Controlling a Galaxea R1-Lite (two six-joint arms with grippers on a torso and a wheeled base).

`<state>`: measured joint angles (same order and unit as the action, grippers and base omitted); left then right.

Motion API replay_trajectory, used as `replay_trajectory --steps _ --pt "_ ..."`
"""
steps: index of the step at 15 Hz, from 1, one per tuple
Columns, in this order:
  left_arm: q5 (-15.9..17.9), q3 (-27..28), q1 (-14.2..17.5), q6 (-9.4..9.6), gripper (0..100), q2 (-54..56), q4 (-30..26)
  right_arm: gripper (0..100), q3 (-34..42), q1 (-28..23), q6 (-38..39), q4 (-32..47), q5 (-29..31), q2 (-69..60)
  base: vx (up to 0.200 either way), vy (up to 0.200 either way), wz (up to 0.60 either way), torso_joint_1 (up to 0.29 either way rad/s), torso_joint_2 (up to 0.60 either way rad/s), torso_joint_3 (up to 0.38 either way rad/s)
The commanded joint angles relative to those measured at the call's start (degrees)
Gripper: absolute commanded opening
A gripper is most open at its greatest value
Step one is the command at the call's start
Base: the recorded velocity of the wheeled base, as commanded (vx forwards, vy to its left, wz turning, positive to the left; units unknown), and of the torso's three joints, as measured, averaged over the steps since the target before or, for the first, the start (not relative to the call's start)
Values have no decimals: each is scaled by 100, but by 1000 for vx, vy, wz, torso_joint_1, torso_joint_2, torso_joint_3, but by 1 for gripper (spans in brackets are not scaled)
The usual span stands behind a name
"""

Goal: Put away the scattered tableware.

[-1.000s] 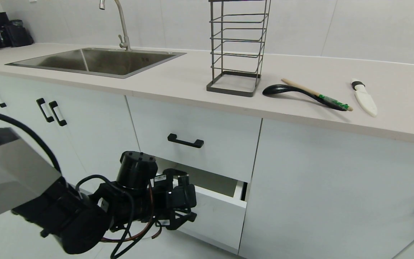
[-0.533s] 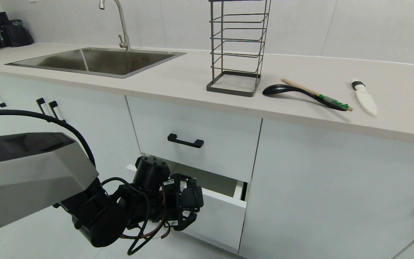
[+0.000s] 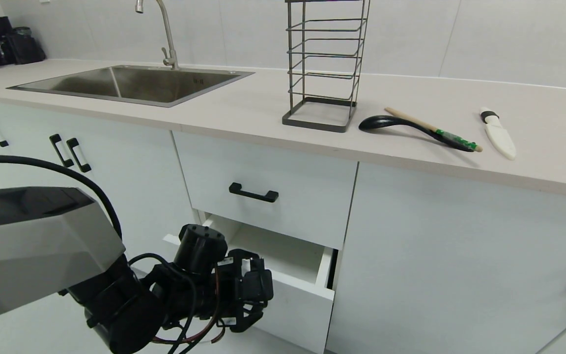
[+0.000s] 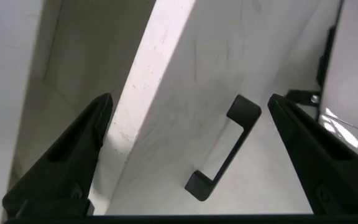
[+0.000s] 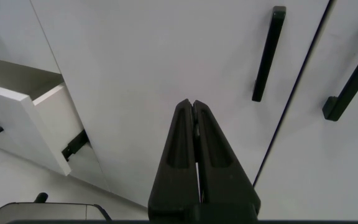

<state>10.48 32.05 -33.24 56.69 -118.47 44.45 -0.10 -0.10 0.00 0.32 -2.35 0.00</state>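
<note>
No legible text or numbers.

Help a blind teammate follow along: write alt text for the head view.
The left arm's pincer sits low at the front of a partly open white drawer under a kitchen counter. On the counter lie a black ladle, a wooden stick and a white utensil beside a wire rack, with a steel sink further left.

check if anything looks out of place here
A black ladle and a white utensil lie loose on the countertop right of the wire rack, not stored. The lower drawer stands partly open, the open left end effector at its front.
</note>
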Motion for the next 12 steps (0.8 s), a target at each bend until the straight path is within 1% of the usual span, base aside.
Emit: replay_trajectory --steps 1,2,3,4,6,11,12 --pt "-2 -313 -15 0 100 333 -6 0 1 1 0 -5 -2 9 0 0 0 0 0 0" --pt "-2 -489 -42 0 100 474 -6 0 1 1 0 3 -2 9 0 0 0 0 0 0" --pt "-2 -911 -156 -17 100 799 -6 0 1 1 0 3 -2 9 0 0 0 0 0 0" --pt "6 -1175 -244 -17 100 992 -15 0 1 1 0 3 -2 9 0 0 0 0 0 0" --pt "6 -1553 -367 -26 100 1221 -6 0 1 1 0 3 -2 9 0 0 0 0 0 0" --pt "6 -1878 -420 -44 100 1695 -15 0 1 1 0 -5 -2 9 0 0 0 0 0 0" --pt "6 -1930 -490 -61 100 1880 -24 0 1 1 0 -5 -2 9 0 0 0 0 0 0"
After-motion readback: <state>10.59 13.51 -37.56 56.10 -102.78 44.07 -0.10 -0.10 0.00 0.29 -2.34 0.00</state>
